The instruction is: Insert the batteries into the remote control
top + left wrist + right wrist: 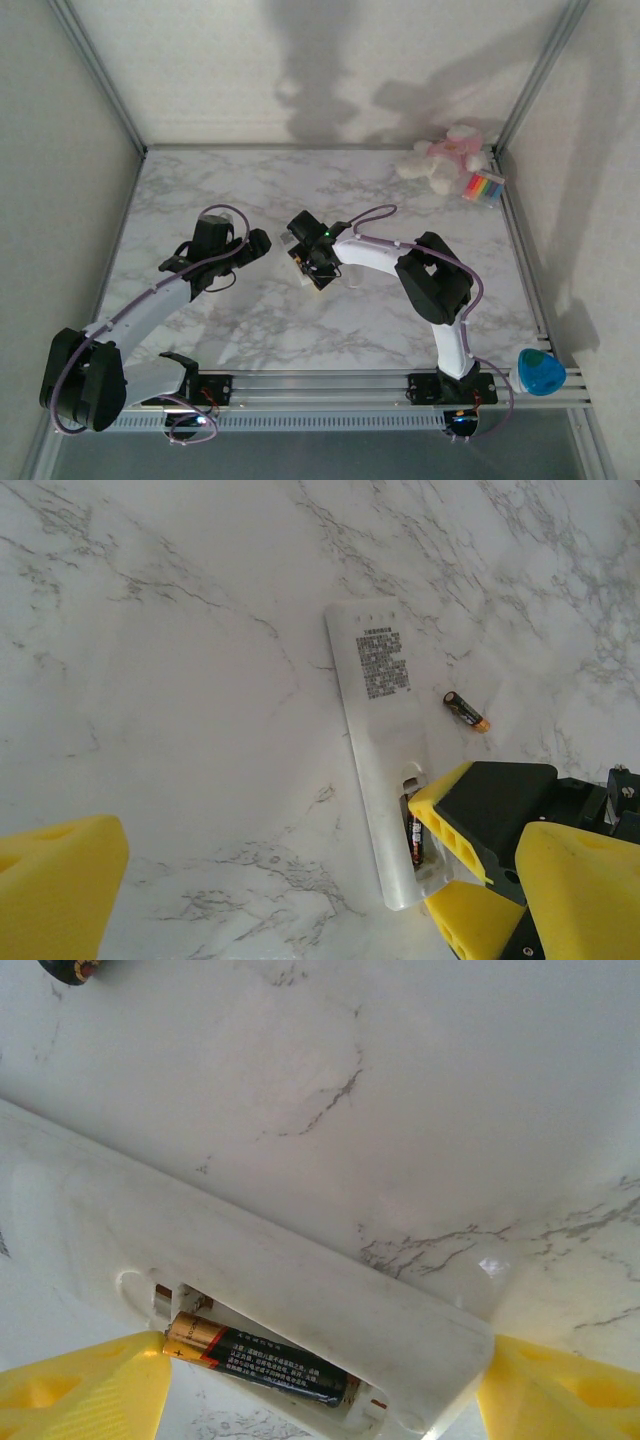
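The white remote control lies back-up on the marble table, its battery bay open at the near end. One black and gold battery lies slanted in the bay, gold end raised at the bay's edge. A second battery lies loose on the table beside the remote. My right gripper straddles the bay end of the remote, jaws apart, one yellow finger against the battery's gold tip. In the overhead view the right gripper is at the table's middle. The left gripper hovers open to the left, holding nothing.
A pink and white plush toy and a striped multicoloured pack lie in the far right corner. A blue object sits at the near right on the rail. Frame posts stand at the table's corners.
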You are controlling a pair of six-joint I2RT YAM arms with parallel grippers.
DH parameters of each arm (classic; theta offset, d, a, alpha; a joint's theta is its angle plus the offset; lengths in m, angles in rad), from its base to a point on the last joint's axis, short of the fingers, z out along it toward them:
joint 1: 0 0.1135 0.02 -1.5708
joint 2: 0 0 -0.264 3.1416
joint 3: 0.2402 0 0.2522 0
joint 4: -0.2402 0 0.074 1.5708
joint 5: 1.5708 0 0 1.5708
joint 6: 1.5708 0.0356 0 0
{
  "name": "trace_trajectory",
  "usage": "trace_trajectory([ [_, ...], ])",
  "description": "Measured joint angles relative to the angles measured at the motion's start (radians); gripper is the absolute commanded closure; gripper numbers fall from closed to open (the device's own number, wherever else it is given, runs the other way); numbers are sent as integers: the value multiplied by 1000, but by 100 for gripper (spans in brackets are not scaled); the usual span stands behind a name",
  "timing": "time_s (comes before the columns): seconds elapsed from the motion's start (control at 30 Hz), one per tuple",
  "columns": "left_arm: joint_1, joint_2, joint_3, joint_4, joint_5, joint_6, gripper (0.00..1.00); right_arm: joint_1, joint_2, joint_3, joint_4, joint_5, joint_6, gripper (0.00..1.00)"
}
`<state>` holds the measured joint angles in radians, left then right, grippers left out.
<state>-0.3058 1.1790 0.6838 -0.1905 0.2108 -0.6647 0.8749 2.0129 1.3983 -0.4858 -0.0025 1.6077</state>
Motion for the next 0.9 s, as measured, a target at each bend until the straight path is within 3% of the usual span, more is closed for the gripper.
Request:
trace_trajectory([
  [0.7, 1, 56, -13, 7, 0, 0, 2, 0, 2, -5, 3, -42, -66, 23],
  [0.83, 7, 72, -13, 9, 0, -11, 17, 0, 5, -5, 2, -50, -81, 23],
  [0.87, 10, 80, -13, 12, 0, -14, 23, 0, 5, -5, 2, -51, -84, 23],
  [0.9, 14, 92, -12, 18, 2, -21, 38, 0, 5, -5, 1, -51, -88, 23],
])
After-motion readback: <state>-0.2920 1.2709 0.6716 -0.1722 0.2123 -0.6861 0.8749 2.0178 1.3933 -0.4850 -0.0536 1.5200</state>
